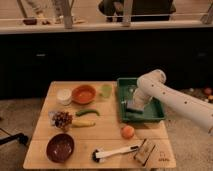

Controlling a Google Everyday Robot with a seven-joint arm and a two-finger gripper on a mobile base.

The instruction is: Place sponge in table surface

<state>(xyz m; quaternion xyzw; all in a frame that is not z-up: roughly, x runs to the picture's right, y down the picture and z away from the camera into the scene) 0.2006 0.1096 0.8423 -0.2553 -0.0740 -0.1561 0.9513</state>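
Background: dark cabinet fronts under a pale counter edge, carpeted floor below. Single cam view only.

Desk (107,131): light wood, rectangular, ctr of view.

Items on desk, left to right:
- white cup (64,96), back left.
- orange bowl (83,93), just beside the cup.
- pale green cup (105,90), btwn orange bowl and tray.
- dark reddish cluster (62,119), prob. grapes, left side.
- green pepper (87,112) w/ a yellow banana (83,123) just in front of it.
- dark maroon bowl (60,147), front left.
- orange fruit (128,131), near front edge of tray, apart from it.
- brush (115,152), white handle, dark head, lying flat at front.
- tan block-like item (146,151), front right, just beside brush handle tip; type unclear.

Green tray (156,114): back right of desk, shallow walls.

Robot arm (170,97): white, enters from right, bends down over the tray.

Gripper (134,106): raised over tray, left-ctr part. Grasping or released: cannot tell.

Sponge: prob. the grey block w/ dark layer at the gripper fingertips, inside tray. Tray floor under the gripper is hidden. No item on the bare desk surface reads clearly as a sponge.
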